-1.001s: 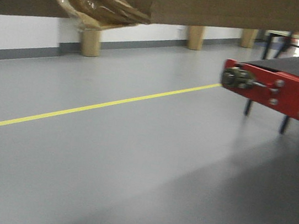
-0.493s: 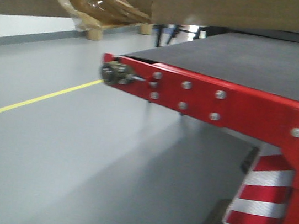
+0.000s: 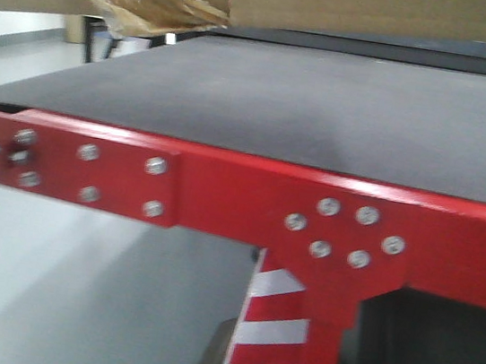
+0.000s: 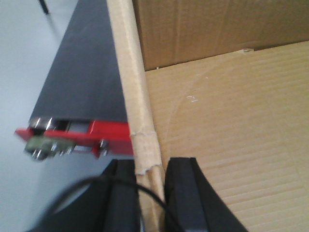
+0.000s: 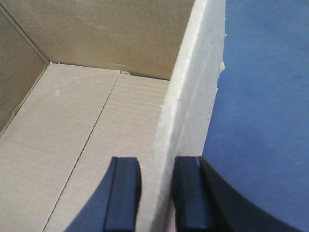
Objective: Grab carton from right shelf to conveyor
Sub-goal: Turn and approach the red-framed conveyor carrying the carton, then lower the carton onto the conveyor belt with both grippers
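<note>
Over the conveyor belt you've got the carton held up, open top, not touching the belt. Left gripper pinches one side wall, right gripper pinches another wall.

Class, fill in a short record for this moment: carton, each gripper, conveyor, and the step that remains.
carton: brown, open-topped, nothing visible inside, held over the conveyor
left gripper: clamped on one side wall of the carton
right gripper: clamped on the opposite side wall
conveyor: dark grey belt, red bolted frame
step remaining: probably lowering the carton onto the belt and letting go
</note>
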You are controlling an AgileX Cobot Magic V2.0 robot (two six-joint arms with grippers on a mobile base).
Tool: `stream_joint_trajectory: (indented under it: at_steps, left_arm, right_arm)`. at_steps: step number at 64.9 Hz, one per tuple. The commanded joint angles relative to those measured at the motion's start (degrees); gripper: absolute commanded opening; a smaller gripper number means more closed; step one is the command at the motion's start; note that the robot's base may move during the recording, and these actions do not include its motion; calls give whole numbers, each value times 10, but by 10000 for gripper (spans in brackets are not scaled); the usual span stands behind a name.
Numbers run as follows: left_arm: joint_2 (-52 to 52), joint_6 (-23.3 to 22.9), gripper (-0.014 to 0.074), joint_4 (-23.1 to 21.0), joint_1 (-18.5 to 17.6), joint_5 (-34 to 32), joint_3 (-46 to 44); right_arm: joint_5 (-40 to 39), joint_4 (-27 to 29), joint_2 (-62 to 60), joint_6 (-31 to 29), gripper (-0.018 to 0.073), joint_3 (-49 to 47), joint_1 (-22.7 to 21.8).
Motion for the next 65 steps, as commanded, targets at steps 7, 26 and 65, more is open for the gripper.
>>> stream_joint_trajectory:
  at_steps: [7,26,65]
  left_arm:
    - [-2,5,-8,72,2,0,-1]
    - [-2,5,-8,72,2,0,-1]
    - [-2,5,-8,72,2,0,-1]
  right_arm:
    - [-30,9,-11,-13,-67,-5,0]
    - [-33,9,-11,-13,-67,-5,0]
    - [-34,9,-11,-13,-67,-5,0]
